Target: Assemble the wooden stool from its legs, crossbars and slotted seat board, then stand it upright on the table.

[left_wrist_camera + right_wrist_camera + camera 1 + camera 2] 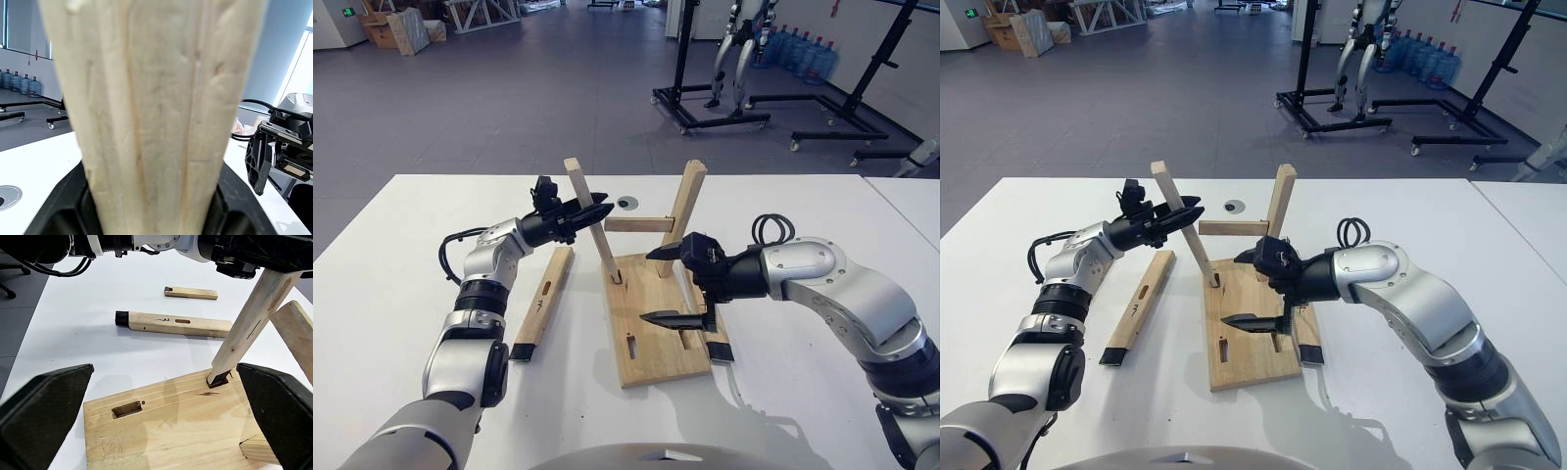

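Nearest the robot, the slotted seat board [651, 360] lay flat on the white table [391, 255], directly under the right gripper [647, 286]. That gripper's jaws stood wide apart, one finger above the other, with nothing held between them. An empty slot [126, 409] in the board lay beneath the lower finger. Under the right wrist, behind those jaws, another wooden piece with a black end [718, 351] lay along the board's right edge, partly hidden. Just beyond the open jaws two legs stood in the board's far slots. The left leg [604, 245] leaned away to the left and the right leg [683, 211] to the right, almost touching the upper finger. A crossbar [636, 224] stuck out from the right leg toward the left one, not yet joined to it, level with the gap ahead of the right jaws. The left gripper [595, 210] had its jaws closed around the left leg's upper part, above the crossbar, and the wood was pressed tight between the fingers in the left wrist view. Below the left jaws and toward the robot's left, a loose leg [543, 299] with a black foot lay flat beside the board, apart from it. A shorter wooden piece [193, 293] lay past that leg. Beyond both jaws sat a round grommet [626, 203] in the tabletop. Farther off on the floor were black wheeled frames [705, 108] and water bottles [803, 49].
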Available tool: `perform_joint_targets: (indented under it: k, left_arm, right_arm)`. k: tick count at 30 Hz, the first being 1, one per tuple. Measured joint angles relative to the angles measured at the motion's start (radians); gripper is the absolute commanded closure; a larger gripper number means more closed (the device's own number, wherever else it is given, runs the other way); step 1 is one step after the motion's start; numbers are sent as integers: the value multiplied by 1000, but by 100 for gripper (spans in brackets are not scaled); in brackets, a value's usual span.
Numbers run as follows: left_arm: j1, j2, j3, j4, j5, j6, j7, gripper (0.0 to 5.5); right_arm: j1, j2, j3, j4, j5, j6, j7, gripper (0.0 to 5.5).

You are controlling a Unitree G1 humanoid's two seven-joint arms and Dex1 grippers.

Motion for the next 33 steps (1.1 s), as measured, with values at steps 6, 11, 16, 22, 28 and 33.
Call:
perform_joint_targets:
  k: [6,11,16,22,28,33]
  left_arm:
    - [1,-8,-15,-3,2,-18,0,348]
    - [8,-16,-21,-17,3,-22,0,348]
    - [20,-17,-22,-34,2,-26,1,348]
    - [34,-21,-24,-59,-4,-16,4,348]
    - [49,-24,-19,-75,-25,17,22,348]
    - [55,-23,-26,-72,-23,-1,20,348]
  right_arm:
    - [0,0,0,0,0,0,0,10]
    - [0,1,0,-3,1,0,0,10]
    - [0,1,0,-4,3,0,-1,10]
    - [0,1,0,-6,4,0,-2,10]
    - [0,3,2,-6,8,0,-2,10]
    - [0,3,3,-6,10,0,-9,10]
